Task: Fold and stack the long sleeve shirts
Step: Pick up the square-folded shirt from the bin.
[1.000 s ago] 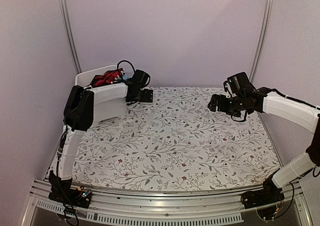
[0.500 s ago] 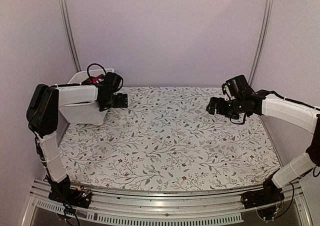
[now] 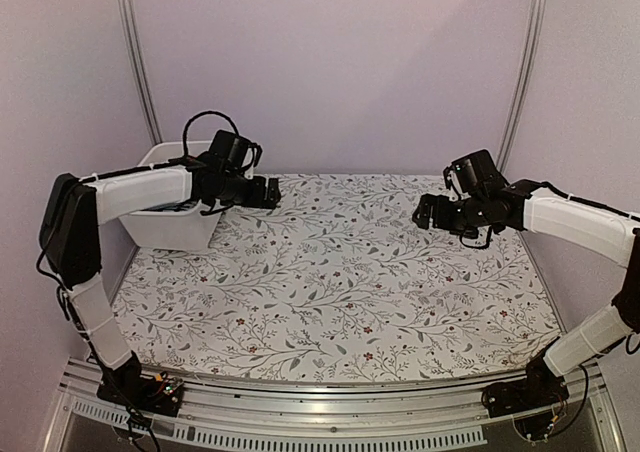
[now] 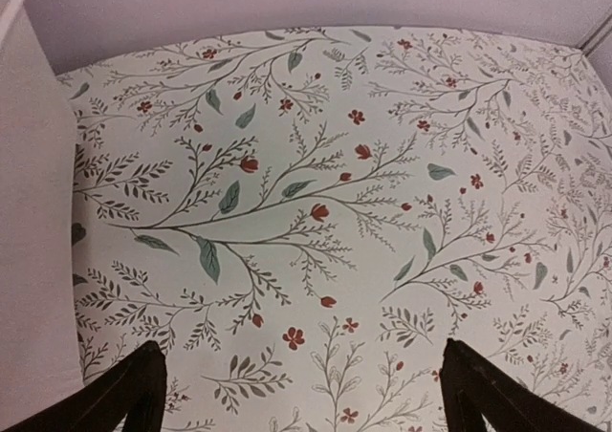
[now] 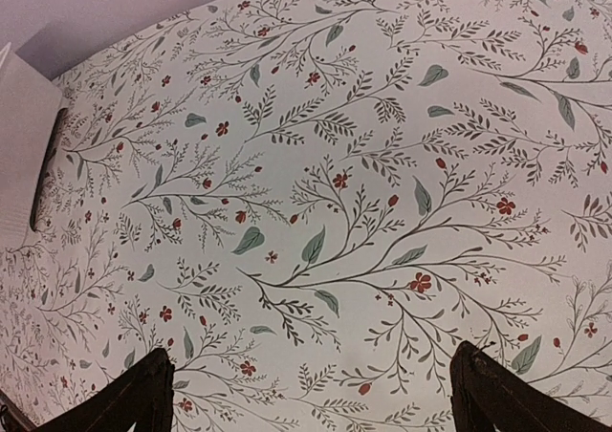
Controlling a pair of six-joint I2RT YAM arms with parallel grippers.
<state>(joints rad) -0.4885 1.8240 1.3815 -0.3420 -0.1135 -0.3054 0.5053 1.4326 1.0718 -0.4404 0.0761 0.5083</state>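
1. From the overhead camera, a white bin [image 3: 160, 230] stands at the far left corner of the flowered cloth [image 3: 340, 282] that covers the table. The left arm [image 3: 140, 190] stretches across the top of the bin.
2. In the same view the left gripper [image 3: 265, 192] hangs just to the right of the bin, above the cloth. Its jaws are spread and nothing is between them.
3. The right gripper [image 3: 425, 210] is well away from the bin, over the far right part of the cloth. It points back toward the bin, and it too is released and empty.
4. The long sleeve shirts cannot be made out. The left arm covers the bin's mouth, so I cannot tell from here what lies inside.
5. In the left wrist camera, two dark fingers [image 4: 134, 394] sit at the bottom corners, wide apart, with only the leaf-and-red-flower print between them. The bin's plain white wall fills the left edge, just beside the left-hand finger.
6. In the right wrist camera the fingers [image 5: 478, 384] are again parted wide over bare printed cloth. The bin shows only as a white corner at the far left edge, well apart from the fingers.
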